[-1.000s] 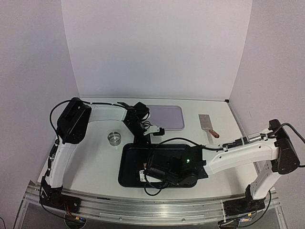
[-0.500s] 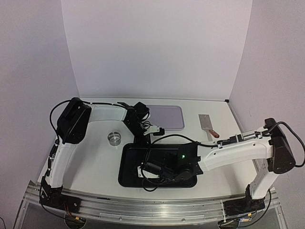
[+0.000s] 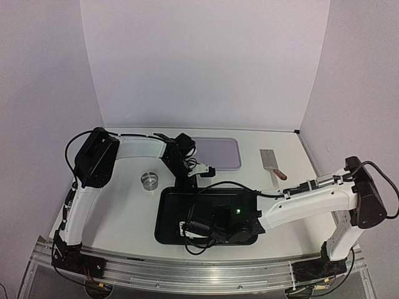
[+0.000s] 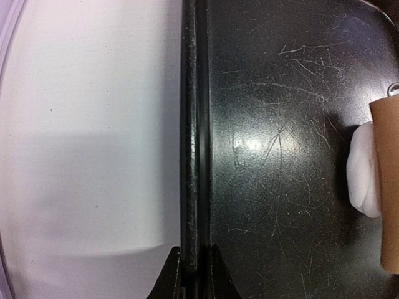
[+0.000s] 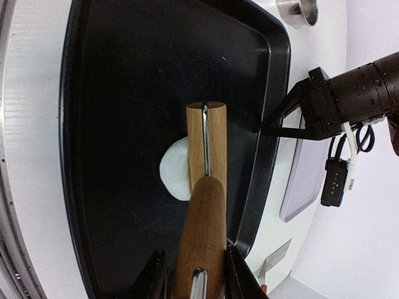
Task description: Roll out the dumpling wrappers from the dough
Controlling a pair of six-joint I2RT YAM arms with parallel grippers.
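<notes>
A black tray lies at the near middle of the table. My left gripper is shut on its far rim, with one finger on each side. My right gripper is shut on the brown handle of a rolling pin. The pin's wooden roller rests on a white, partly flattened piece of dough inside the tray. The dough and the roller also show at the right edge of the left wrist view. No cut dumpling wrappers are in view.
A small metal ring cutter stands left of the tray. A lavender board lies behind the tray. A metal scraper with a red handle lies at the back right. The table's near edge is just below the tray.
My right arm has moved a little to the left over the tray with the rolling pin. The left arm and the tray have not moved.
</notes>
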